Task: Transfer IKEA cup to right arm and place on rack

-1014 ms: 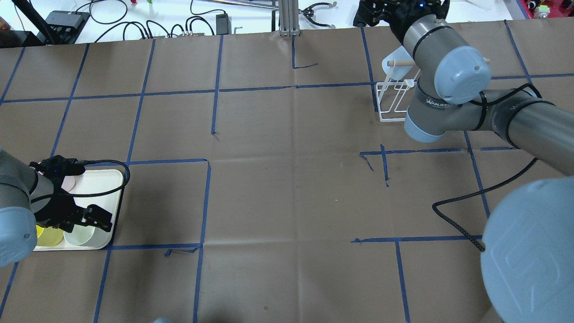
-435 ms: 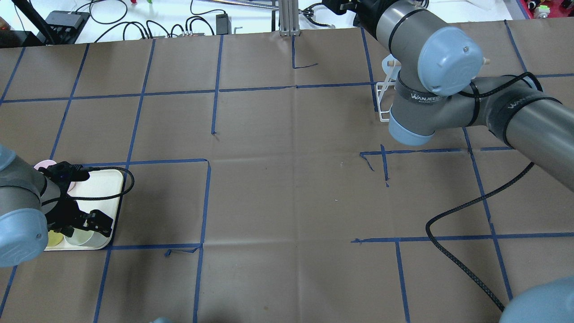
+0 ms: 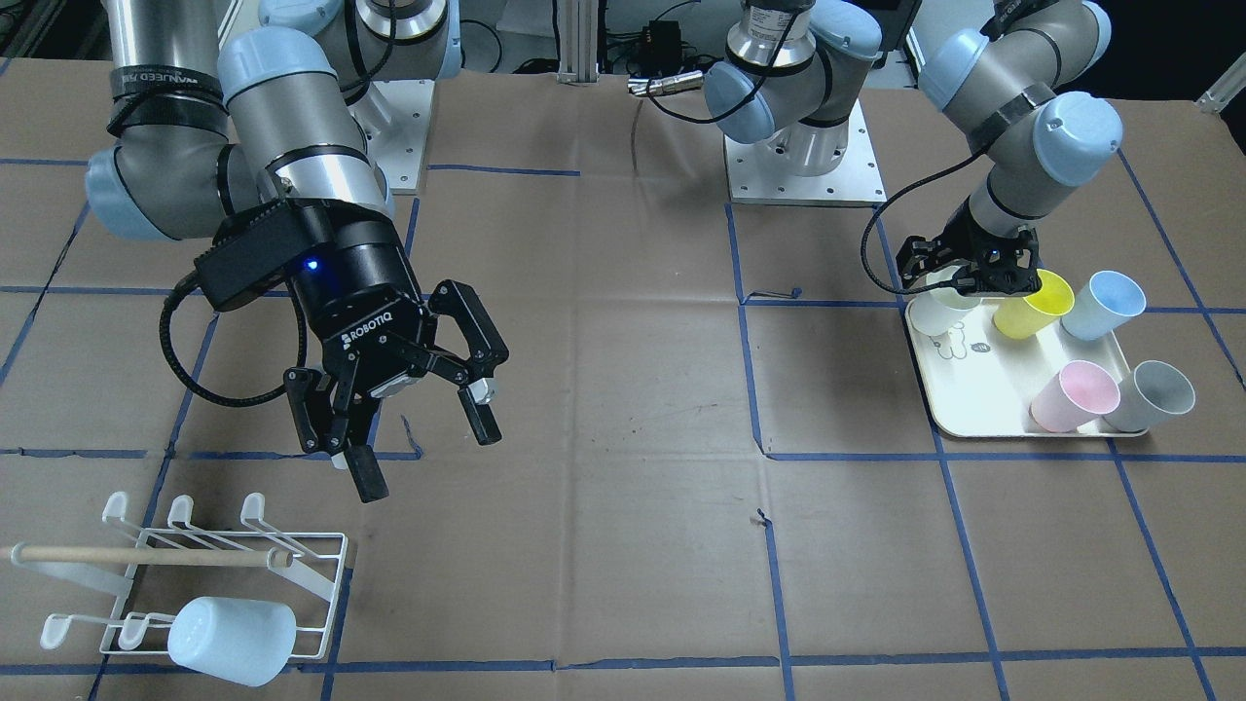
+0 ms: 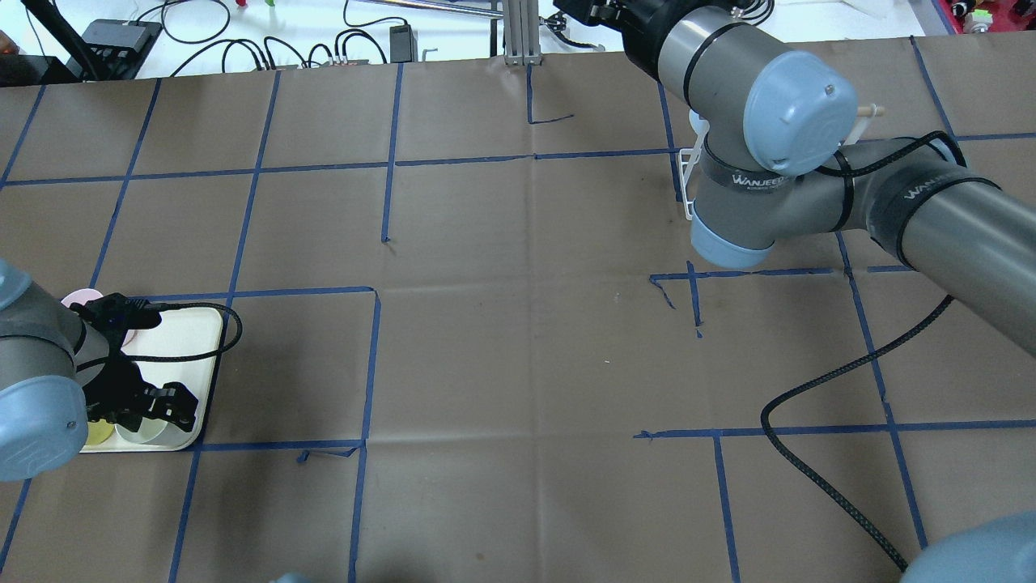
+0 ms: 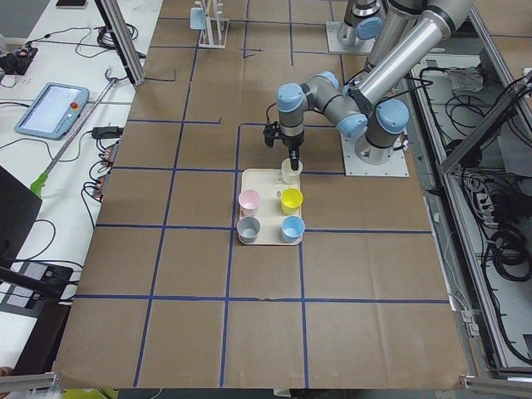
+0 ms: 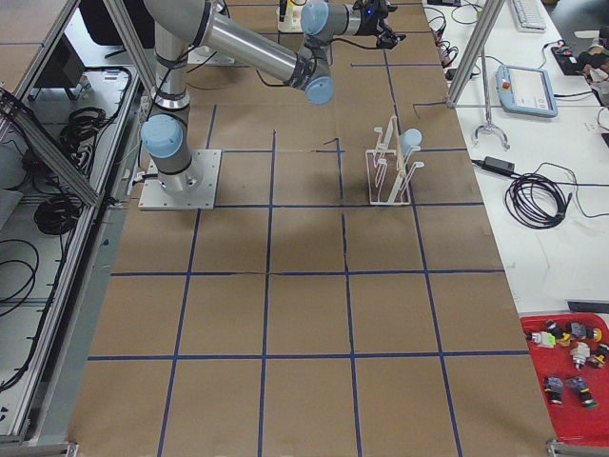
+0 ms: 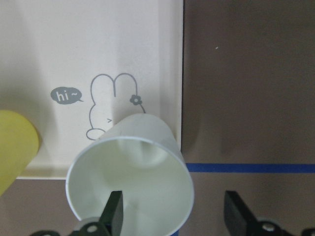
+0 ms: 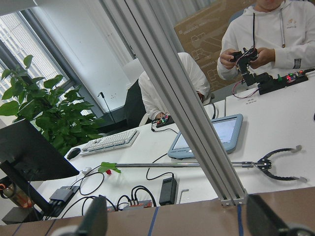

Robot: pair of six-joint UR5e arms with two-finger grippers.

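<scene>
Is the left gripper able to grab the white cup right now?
Probably yes: the open left gripper straddles the white cup's wall, one finger inside, one outside, with nothing else between.

Built as a matching pair, right arm (image 3: 282, 117) and left arm (image 3: 1012, 68): silver-grey tubes with rounded pale blue caps (image 4: 797, 101) at the joints, small screws set in the caps. Ringed with black bands (image 4: 757, 180) lettered in white, roughly WANJEED. Bolted down on square silvery plates (image 3: 803, 166) dotted with screw holes. Ended in black: right gripper (image 3: 424, 453) with a boxy housing, a lit blue dot (image 3: 311, 263), ROBOTIQ in white, and linked two-finger jaws with flat pads; left gripper (image 3: 973, 280) of the same make. Trailed by a black braided cable (image 3: 180, 331) looping off each wrist.
</scene>
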